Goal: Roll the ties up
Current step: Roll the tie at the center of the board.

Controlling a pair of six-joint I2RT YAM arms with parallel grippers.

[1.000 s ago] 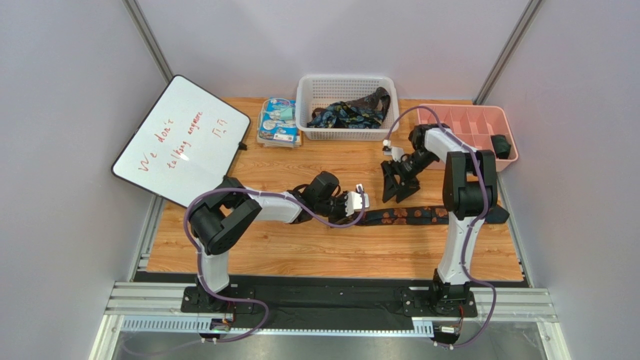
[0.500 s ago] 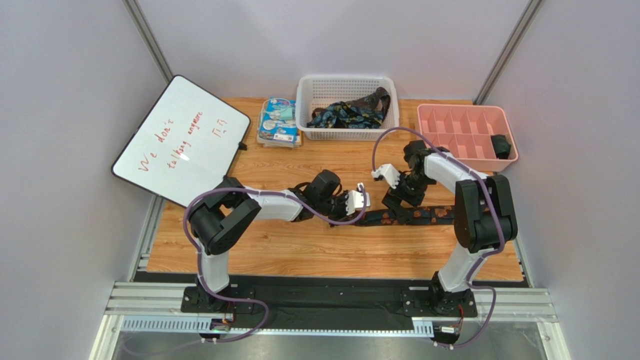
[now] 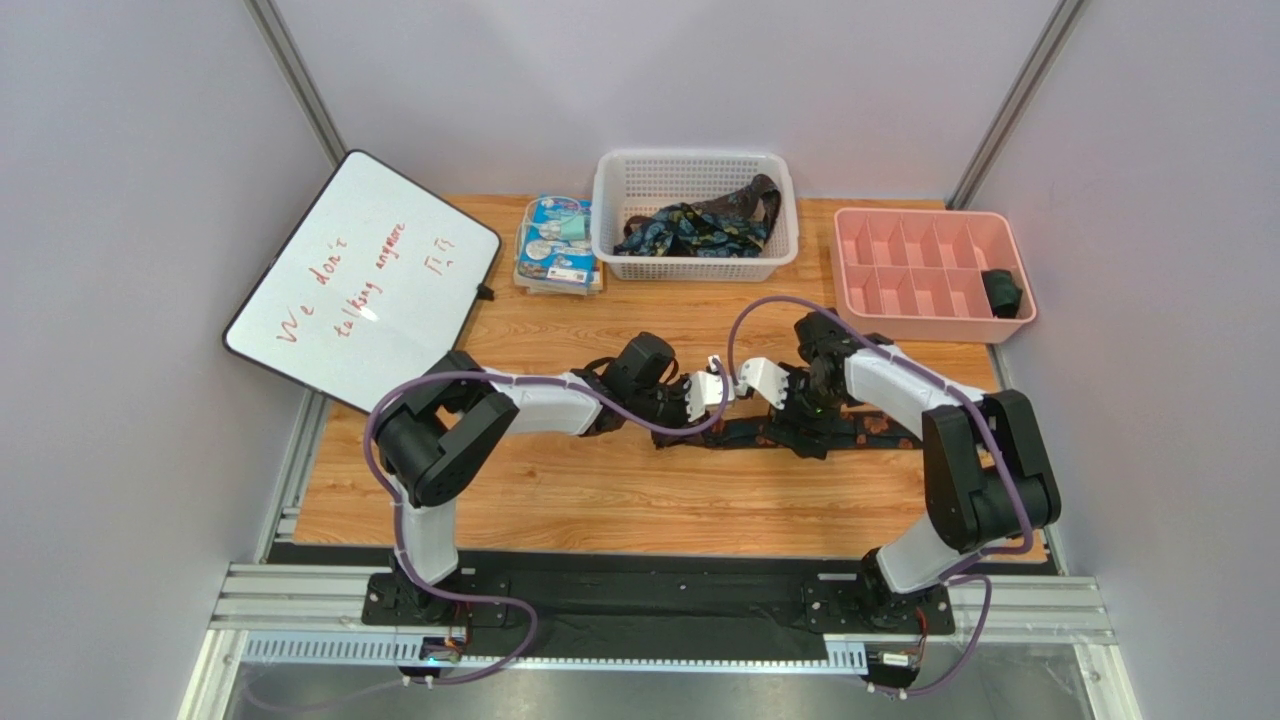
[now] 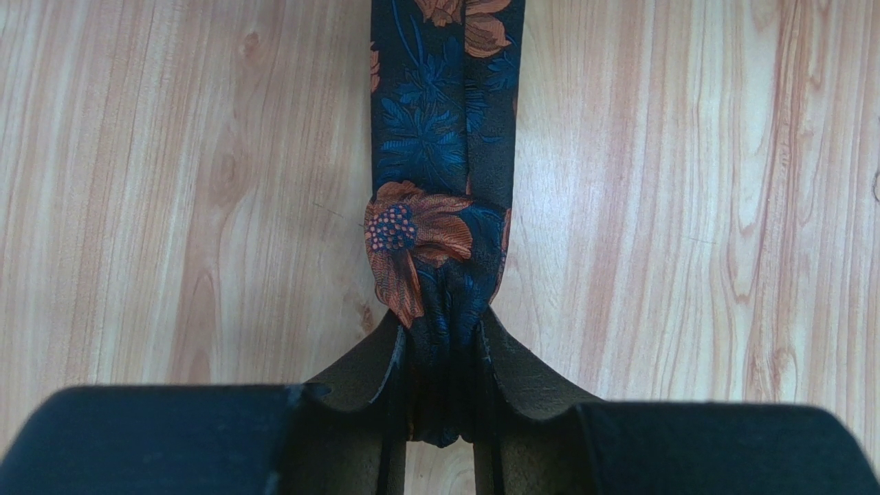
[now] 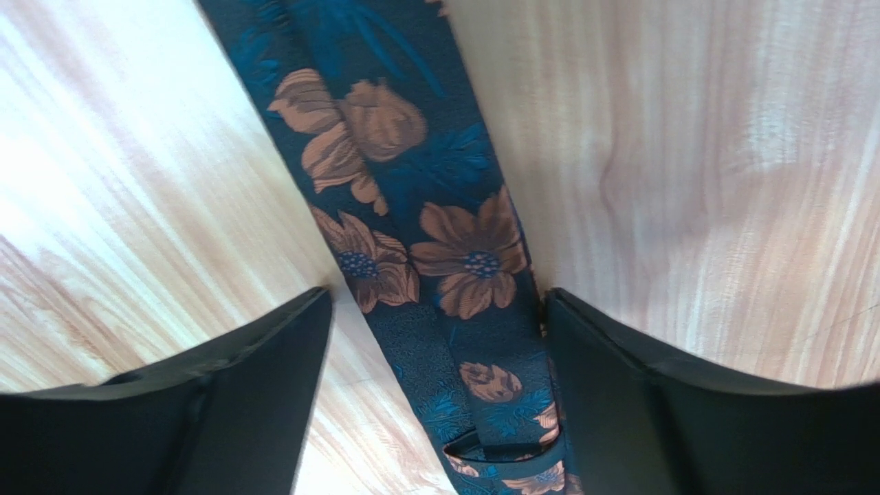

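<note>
1. The left gripper is closed on one end of a tie. The fabric is bunched into folds between the two fingers.
2. From this pinch the tie runs straight away over the wooden table and lies flat on the boards. It is dark navy with orange-brown flowers and some teal leaves.
3. The right gripper stands open above the same tie, further along its length. One finger is on each side of the band, and the tie passes between them on the table.
4. The finger on the right side of the wrist view is just beside the edge of the tie. I cannot tell if it touches the fabric.
5. In the top view the two grippers are close together near the middle of the table, pointing toward each other. The tie stretches from them toward the right side.
6. At the far edge stands a white basket, and other ties lie in it in a loose heap.
7. To its right is a pink tray with compartments; a dark bundle sits in one at the right end.
8. To the left of the basket lies a blue-white packet, and further left a whiteboard with red writing.
</note>
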